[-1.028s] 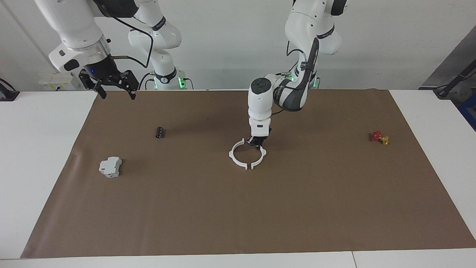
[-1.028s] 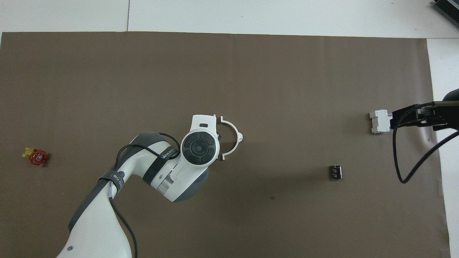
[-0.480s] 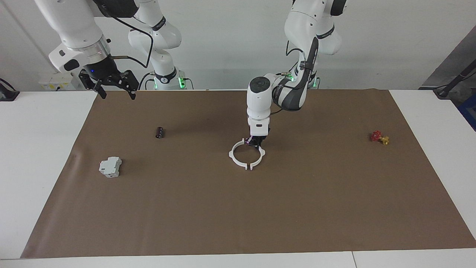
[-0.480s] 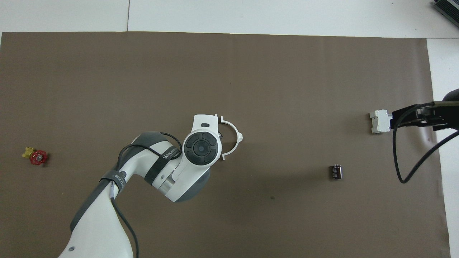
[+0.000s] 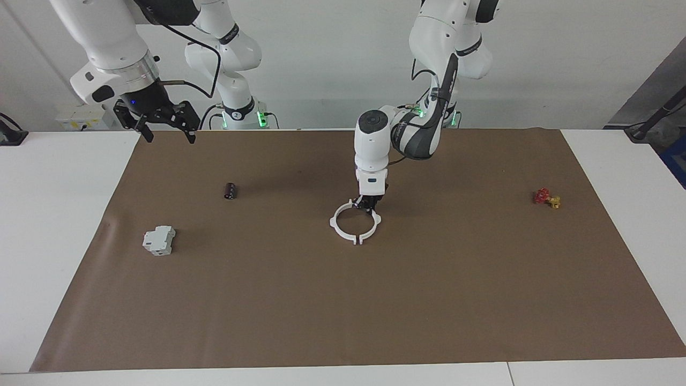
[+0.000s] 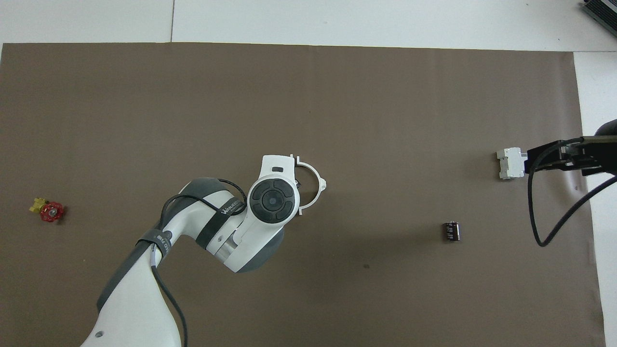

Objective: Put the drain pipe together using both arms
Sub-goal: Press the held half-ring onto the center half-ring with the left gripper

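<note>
Left claw (image 5: 368,205) clenched on the thin white plastic ring (image 5: 343,231) mid-worktop; right claw (image 5: 163,127) released, over the brown mat's (image 5: 343,300) edge.

bright even light; soft shadows

facing: high, toward robots | overhead: steeply down | shared: mat (image 5: 343,300)
</note>
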Available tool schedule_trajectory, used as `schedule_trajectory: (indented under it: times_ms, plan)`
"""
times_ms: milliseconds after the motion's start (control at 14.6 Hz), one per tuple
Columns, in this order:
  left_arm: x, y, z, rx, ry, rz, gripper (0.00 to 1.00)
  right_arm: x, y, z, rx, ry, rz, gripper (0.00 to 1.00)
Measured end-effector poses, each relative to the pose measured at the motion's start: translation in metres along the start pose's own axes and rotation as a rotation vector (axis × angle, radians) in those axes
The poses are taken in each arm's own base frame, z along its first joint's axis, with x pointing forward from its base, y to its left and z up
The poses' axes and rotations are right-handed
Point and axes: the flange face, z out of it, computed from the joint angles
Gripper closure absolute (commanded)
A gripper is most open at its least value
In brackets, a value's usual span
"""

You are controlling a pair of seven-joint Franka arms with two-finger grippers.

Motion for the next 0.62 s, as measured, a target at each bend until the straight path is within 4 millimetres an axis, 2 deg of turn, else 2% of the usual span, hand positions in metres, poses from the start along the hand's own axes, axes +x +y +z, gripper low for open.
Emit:
schedule_trajectory:
  times_ms: [617]
  plan:
    - [-0.0049,0.0012,0.0043,0.006,0.016,0.027,1.00,0.0000,0.0000,0.0000,0.000,0.000,0.000,0.00]
